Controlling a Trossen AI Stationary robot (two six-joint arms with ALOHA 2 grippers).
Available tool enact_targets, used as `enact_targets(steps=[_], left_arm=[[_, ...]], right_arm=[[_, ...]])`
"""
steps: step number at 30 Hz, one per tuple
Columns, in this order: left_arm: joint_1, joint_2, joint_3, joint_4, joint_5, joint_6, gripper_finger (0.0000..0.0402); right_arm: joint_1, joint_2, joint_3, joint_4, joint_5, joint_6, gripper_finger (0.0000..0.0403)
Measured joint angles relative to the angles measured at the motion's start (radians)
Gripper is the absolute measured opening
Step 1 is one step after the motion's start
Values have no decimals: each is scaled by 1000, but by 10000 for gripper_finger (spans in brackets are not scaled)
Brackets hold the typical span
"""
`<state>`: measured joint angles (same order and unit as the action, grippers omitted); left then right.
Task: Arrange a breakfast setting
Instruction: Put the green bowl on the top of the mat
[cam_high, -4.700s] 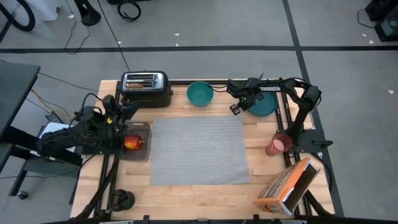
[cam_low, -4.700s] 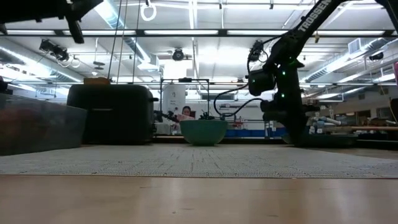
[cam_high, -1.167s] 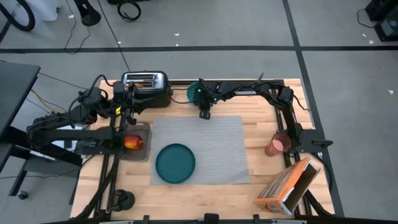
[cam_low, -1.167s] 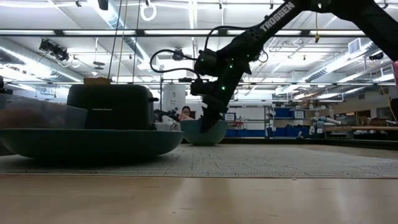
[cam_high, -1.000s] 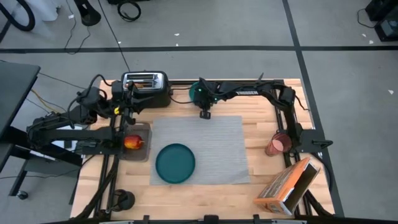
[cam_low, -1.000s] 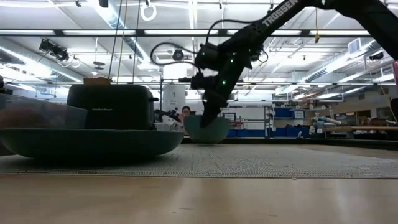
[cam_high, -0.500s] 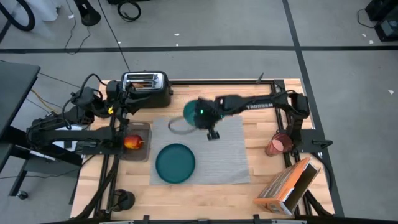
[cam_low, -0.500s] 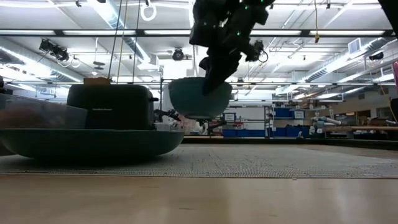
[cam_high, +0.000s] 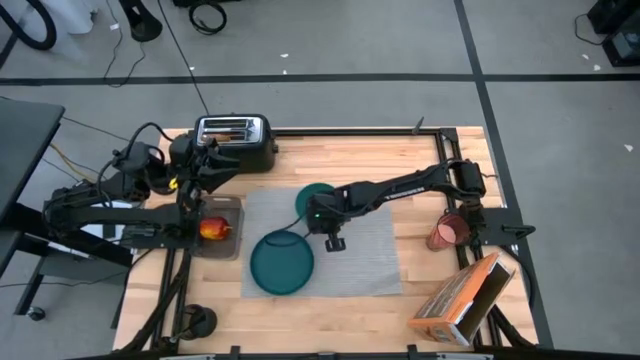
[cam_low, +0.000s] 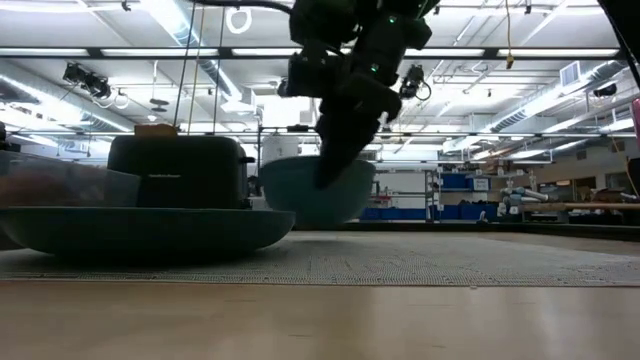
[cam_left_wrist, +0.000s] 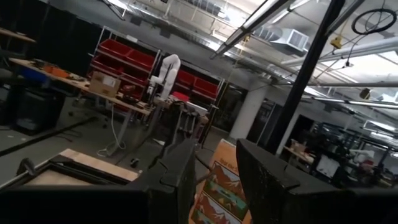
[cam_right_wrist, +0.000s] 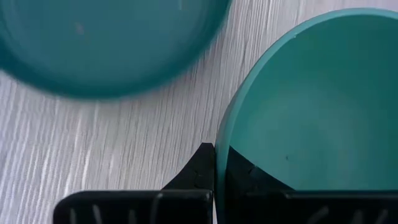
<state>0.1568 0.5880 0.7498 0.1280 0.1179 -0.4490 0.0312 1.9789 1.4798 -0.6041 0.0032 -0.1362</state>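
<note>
The teal bowl (cam_high: 313, 198) is over the far middle part of the grey ribbed placemat (cam_high: 365, 255), held by my right gripper (cam_high: 322, 214); it also shows in the low view (cam_low: 312, 192) and the right wrist view (cam_right_wrist: 311, 106). The teal plate (cam_high: 282, 262) lies flat on the mat's near left part, close to the bowl. My left gripper (cam_left_wrist: 214, 180) is open and empty, raised near the toaster (cam_high: 233, 137). The red-orange fruit (cam_high: 213, 228) lies in a clear tub. The pink cup (cam_high: 447, 233) stands at the right. Toast shows in the toaster; a spoon does not show. My right gripper holds the bowl by its rim (cam_right_wrist: 219, 140), on the side toward the table's near edge, one finger inside the bowl (cam_right_wrist: 245, 174) and one outside (cam_right_wrist: 200, 168). The fingers point down from above. The bowl sits upright and low over the mat; whether it touches, I cannot tell.
The black toaster stands at the far left corner. The clear tub (cam_high: 228, 240) sits left of the mat. An orange box (cam_high: 462, 298) lies at the near right corner. The mat's right half is bare.
My right gripper has carried the bowl from the table's far edge beside the toaster, lifting it clear, then moving toward the near edge over the placemat and down close to the mat beside the plate. The bowl has stayed upright.
</note>
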Motion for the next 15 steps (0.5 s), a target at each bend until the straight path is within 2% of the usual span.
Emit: enact_targets(steps=[5,15], left_arm=[[0,0,0,1,0,11,126],[1,0,0,4,-9,43,126]], right_arm=[[-16,0,1,-14,-44,-47,12],[-27,0,-67,67,-92,-50,24]])
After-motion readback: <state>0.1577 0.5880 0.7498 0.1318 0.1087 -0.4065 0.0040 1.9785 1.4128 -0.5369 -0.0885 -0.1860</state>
